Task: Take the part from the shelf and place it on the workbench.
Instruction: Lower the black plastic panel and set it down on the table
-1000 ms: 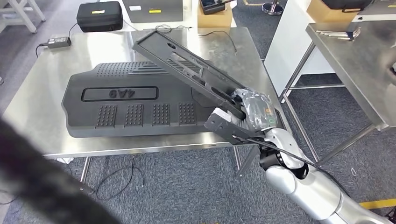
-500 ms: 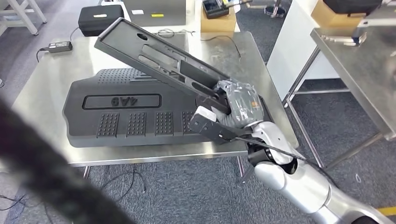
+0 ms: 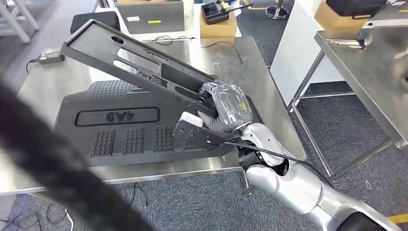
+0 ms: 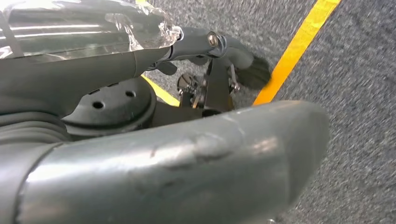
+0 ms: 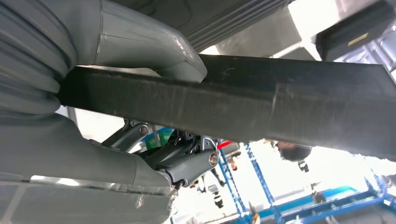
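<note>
A long black slotted frame part (image 3: 139, 62) slants above the steel workbench (image 3: 240, 62), far end raised toward the back left. My right hand (image 3: 228, 108), wrapped in clear plastic, grips its near end over the right side of a large black ribbed panel (image 3: 120, 130) marked 4A9 that lies flat on the bench. In the right wrist view the part's edge (image 5: 280, 102) runs across, clamped between the grey thumb (image 5: 154, 46) and the fingers below. My left hand (image 4: 140, 93) hangs over grey carpet, holding nothing, fingers apart.
A second steel table (image 3: 365, 62) stands to the right across a carpeted gap. Behind the bench are a cardboard box (image 3: 219, 26) and a grey case (image 3: 149, 17). A power adapter (image 3: 48, 55) lies at the bench's back left. A blurred dark bar (image 3: 57, 168) crosses the lower left.
My right hand has carried the part leftward over the panel, its far end now reaching the bench's back left. The view has also shifted slightly.
</note>
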